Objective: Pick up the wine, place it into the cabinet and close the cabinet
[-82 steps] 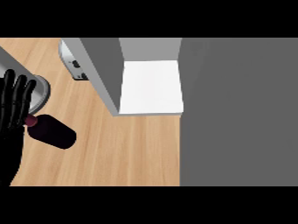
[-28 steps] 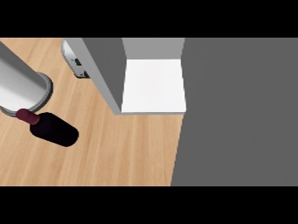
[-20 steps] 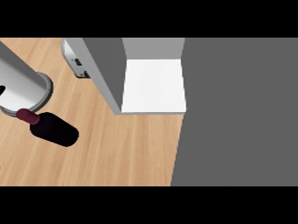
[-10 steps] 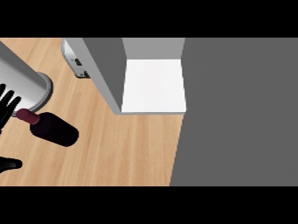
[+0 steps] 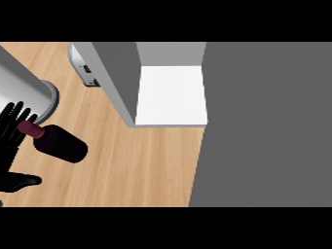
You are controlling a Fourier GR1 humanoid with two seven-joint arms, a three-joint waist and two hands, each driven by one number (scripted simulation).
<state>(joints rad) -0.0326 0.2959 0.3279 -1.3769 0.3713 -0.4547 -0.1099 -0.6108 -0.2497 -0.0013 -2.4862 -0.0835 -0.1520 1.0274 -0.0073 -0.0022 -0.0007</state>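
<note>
A dark wine bottle (image 5: 59, 143) is seen standing upright on the wooden worktop (image 5: 139, 160), at the left of the view. Its reddish cap (image 5: 29, 128) is pointed up and to the left, and its wide end is pointed down and to the right. A black hand (image 5: 2, 151) is seen at the left edge, just beside the bottle. From this view it cannot be told whether it is the left or the right hand. Its fingers (image 5: 11, 119) are held straight and spread, pointing up the view, and its thumb (image 5: 21, 181) is stuck out to the right, below the bottle. The hand is wide open and nothing is held in it. The fingertips are seen right next to the cap, but it cannot be told if the cap is touched. A grey round thing (image 5: 14, 90) is seen above the hand, in the top left corner, with its end close to the cap. The cabinet (image 5: 172, 95) is seen near the middle, well apart from the bottle. Its door (image 5: 111, 78) is open, and a white shelf (image 5: 172, 97) is shown inside. A small metal part (image 5: 87, 73) is seen on the left of the door. A big plain grey area (image 5: 276, 126) is seen on the right side. No other hand is shown.
</note>
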